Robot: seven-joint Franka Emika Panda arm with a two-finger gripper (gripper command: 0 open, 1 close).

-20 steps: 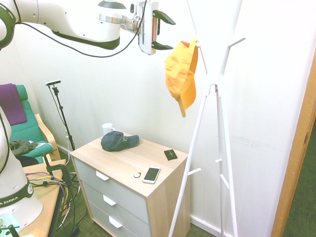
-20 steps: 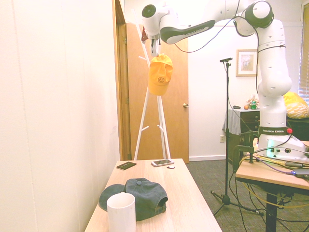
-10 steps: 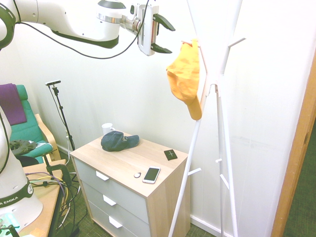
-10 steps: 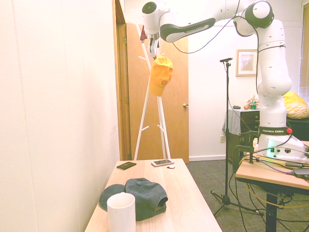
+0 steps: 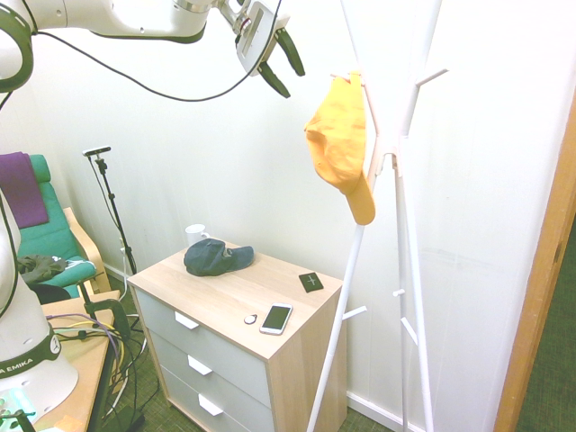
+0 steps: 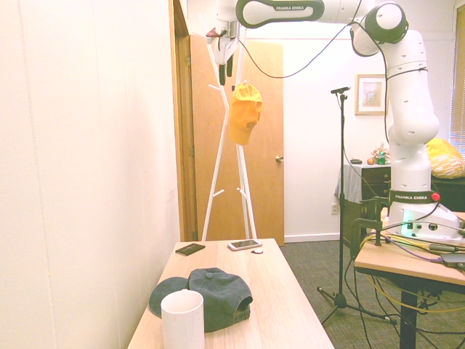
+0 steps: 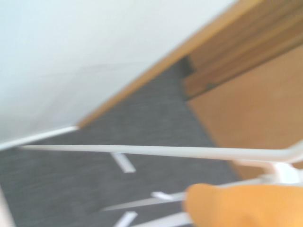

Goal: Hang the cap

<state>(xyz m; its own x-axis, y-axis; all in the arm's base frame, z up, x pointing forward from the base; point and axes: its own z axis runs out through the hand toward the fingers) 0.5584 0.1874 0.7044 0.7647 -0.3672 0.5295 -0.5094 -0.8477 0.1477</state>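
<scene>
The yellow-orange cap (image 5: 344, 141) hangs by itself from a peg of the white coat rack (image 5: 396, 171), brim pointing down. In the second exterior view the cap (image 6: 244, 113) hangs in front of the wooden door. My gripper (image 5: 283, 65) is open and empty, up and to the left of the cap, a short gap away from it. From the other side the gripper (image 6: 224, 67) sits above and left of the cap. The wrist view shows a blurred orange patch of the cap (image 7: 246, 205) and a white rack leg (image 7: 156, 151).
A dark blue-grey cap (image 5: 216, 256) lies on the wooden dresser (image 5: 236, 301) beside a white mug (image 5: 195, 234), a phone (image 5: 275, 319), a small round object (image 5: 249, 319) and a black card (image 5: 310, 281). A green chair (image 5: 49, 238) stands at left. A wooden door (image 6: 258, 138) is behind the rack.
The gripper has moved sideways away from the cap, tilting. The cap, left on the peg, has swung and settled with its brim lower.
</scene>
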